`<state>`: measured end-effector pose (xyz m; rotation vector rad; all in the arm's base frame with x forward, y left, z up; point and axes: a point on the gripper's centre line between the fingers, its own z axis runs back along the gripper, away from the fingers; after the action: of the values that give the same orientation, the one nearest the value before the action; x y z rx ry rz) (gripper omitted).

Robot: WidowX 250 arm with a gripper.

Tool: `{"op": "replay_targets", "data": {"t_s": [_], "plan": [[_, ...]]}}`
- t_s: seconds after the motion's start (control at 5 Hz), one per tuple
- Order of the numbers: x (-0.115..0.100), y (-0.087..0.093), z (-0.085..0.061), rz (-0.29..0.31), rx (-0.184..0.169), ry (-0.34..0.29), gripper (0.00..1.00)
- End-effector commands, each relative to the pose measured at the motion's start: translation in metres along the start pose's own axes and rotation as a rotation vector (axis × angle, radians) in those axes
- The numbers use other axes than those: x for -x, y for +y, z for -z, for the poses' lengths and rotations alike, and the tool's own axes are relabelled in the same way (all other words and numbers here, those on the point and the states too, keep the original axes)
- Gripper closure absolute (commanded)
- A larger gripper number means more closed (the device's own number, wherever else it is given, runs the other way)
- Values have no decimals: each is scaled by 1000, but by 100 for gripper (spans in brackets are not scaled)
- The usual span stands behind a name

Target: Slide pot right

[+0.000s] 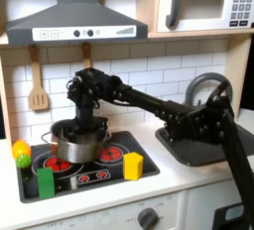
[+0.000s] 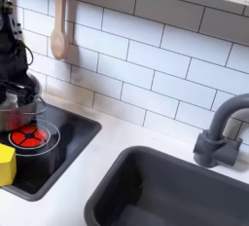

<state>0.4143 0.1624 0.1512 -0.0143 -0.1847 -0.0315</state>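
White-tiled toy kitchen tabletop (image 1: 189,179) carries a black two-burner stove (image 1: 99,174). On its rear left burner in the first exterior view sits the shiny round silver steel pot (image 1: 71,145). The black hand (image 1: 84,125) sits at the pot's rim; whether clamped, cannot tell. Risk, judged: the pot strikes the yellow block (image 1: 132,166). No legible brand labels.
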Motion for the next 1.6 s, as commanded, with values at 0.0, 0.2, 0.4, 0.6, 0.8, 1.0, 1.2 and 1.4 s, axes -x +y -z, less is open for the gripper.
{"op": "replay_targets", "data": {"t_s": [0.0, 0.2, 0.4, 0.6, 0.8, 1.0, 1.2, 1.4], "plan": [[0, -11, -4, 13, 20, -3, 0], [-3, -20, -7, 30, 24, -13, 0], [-4, -26, -5, 38, 33, -8, 0], [-2, -32, -6, 48, 40, -5, 0], [-1, -45, -5, 68, 45, 2, 0], [-1, -56, -7, 83, 54, 0, 0], [2, -70, -7, 113, 61, 8, 0], [3, -82, -10, 135, 62, 7, 0]]}}
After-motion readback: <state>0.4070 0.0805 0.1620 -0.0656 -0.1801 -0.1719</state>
